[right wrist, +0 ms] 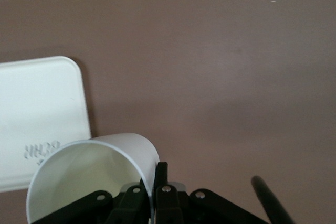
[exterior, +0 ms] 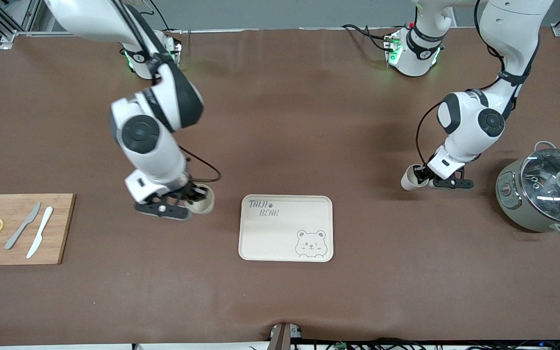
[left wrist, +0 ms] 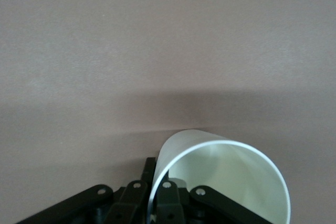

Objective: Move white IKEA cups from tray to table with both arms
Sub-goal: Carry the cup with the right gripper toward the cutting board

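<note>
Two cream-white handleless cups are each held by a gripper. My right gripper (exterior: 193,195) is shut on the wall of one cup (exterior: 202,200), over the brown table just beside the tray (exterior: 286,227), toward the right arm's end. In the right wrist view the fingers (right wrist: 164,179) pinch that cup's rim (right wrist: 89,174), and the tray's corner (right wrist: 37,114) shows close by. My left gripper (exterior: 423,176) is shut on the other cup (exterior: 409,179), which is tilted over the table between tray and pot. In the left wrist view the fingers (left wrist: 167,192) pinch its wall (left wrist: 226,177).
The cream tray with a bear drawing lies at the table's middle with nothing on it. A grey-green pot with a glass lid (exterior: 545,189) stands at the left arm's end. A wooden cutting board (exterior: 20,228) with two knives and lemon slices lies at the right arm's end.
</note>
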